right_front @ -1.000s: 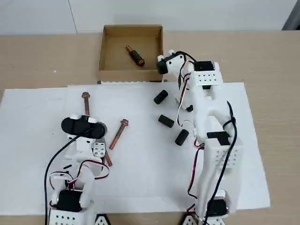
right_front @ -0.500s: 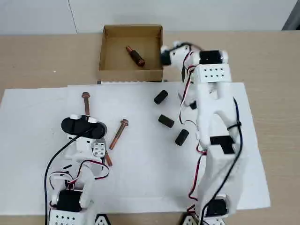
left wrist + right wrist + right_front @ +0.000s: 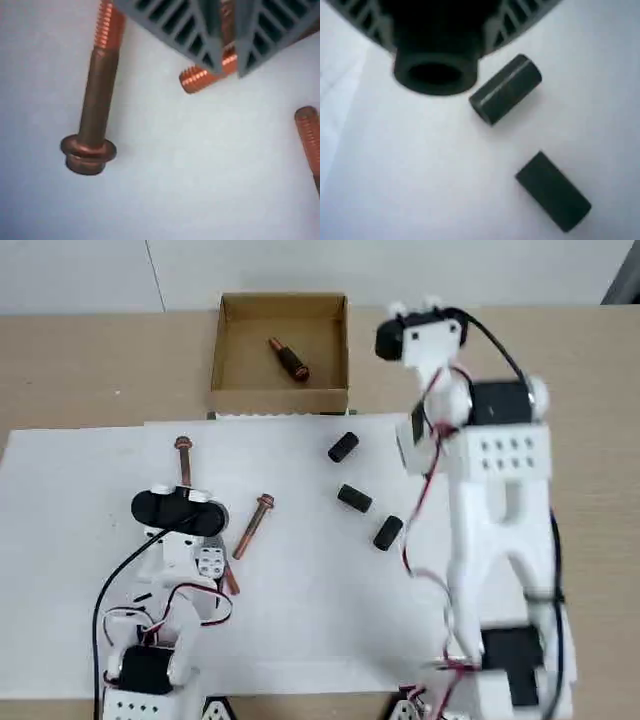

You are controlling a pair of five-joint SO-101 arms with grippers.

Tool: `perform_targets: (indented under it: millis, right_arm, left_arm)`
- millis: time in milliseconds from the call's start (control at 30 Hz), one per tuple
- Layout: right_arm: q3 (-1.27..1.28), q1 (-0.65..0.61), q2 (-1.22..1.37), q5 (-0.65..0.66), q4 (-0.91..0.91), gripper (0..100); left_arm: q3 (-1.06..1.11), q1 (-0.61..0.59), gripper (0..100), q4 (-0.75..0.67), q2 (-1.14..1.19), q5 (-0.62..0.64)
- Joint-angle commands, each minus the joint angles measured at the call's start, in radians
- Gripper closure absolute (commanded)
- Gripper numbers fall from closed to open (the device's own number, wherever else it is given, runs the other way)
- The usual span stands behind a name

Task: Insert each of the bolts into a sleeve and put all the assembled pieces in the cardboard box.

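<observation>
By how things lie, the job is about a fifth done. 1 assembled piece [image 3: 288, 359], a bolt seated in its sleeve, lies inside the cardboard box [image 3: 283, 400]. The box stands on the table [image 3: 90, 360] just beyond the far edge of the white sheet [image 3: 320, 630]. Nothing else is joined.

4 loose bolts lie on the left half of the sheet. The far bolt [image 3: 183, 460] is near the far edge, the middle bolt [image 3: 252, 526] slants toward the centre, and the near two lie partly or wholly under the left arm. 3 loose sleeves lie apart from one another right of centre: the far sleeve [image 3: 343, 447], the middle sleeve [image 3: 354, 498] and the near sleeve [image 3: 388, 532].

The right gripper [image 3: 400, 338] is up beside the box's right wall, its fingers clamped on a 4th sleeve [image 3: 435, 75] whose open bore faces the wrist camera. The left gripper [image 3: 227, 67] hangs low over the bolts, with only a narrow slit between its fingers. A bolt's threaded end [image 3: 192, 80] pokes out from behind them. That bolt is not gripped but merely lies beneath.

What is left, then, is 4 insertions and 4 trips to the box. With 4 sleeves for 4 bolts, no sleeve looks spare.
</observation>
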Motion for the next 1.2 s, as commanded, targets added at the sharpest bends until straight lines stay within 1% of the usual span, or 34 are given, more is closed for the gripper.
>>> perform_targets:
  millis: [0,67,133,300,400,467,633,733,933,1033,1167]
  right_arm:
    - [0.15,0.001,-0.205,-0.04,0.001,99.5]
    - [0.227,0.004,-0.269,-0.061,-0.001,99.5]
    - [0.285,0.007,-0.318,-0.084,-0.001,99.5]
    - [0.374,0.007,-0.415,-0.143,-0.001,99.4]
    - [0.42,0.007,-0.456,-0.147,-0.01,99.2]
    - [0.456,0.007,-0.479,-0.146,-0.024,99.2]
    - [0.555,0.008,-0.533,-0.143,-0.038,99.1]
    - [0.6,0.008,-0.559,-0.141,-0.045,99.1]
    - [0.677,0.015,-0.624,-0.143,-0.096,99.1]
    - [0.695,0.068,-0.641,-0.141,-0.119,99.2]
    - [0.701,0.14,-0.641,-0.14,-0.13,99.1]
  left_arm:
    - [-0.102,-0.003,99,0.08,-0.006,-0.009]
    - [-0.139,-0.003,99,0.098,-0.005,-0.011]
    - [-0.174,-0.003,99,0.106,-0.003,-0.038]
    - [-0.277,-0.003,99,0.212,-0.003,-0.114]
    - [-0.325,-0.003,99,0.256,0.012,-0.153]
    - [-0.36,-0.003,99,0.261,0.066,-0.16]
    - [-0.573,0.0,99,0.264,0.339,-0.155]
    - [-0.754,0.0,99,0.27,0.539,-0.115]
    - [-1.055,0.006,99,0.358,0.885,-0.084]
    - [-1.145,0.006,99,0.414,1.034,-0.084]
    - [-1.213,0.006,99,0.489,1.223,-0.086]
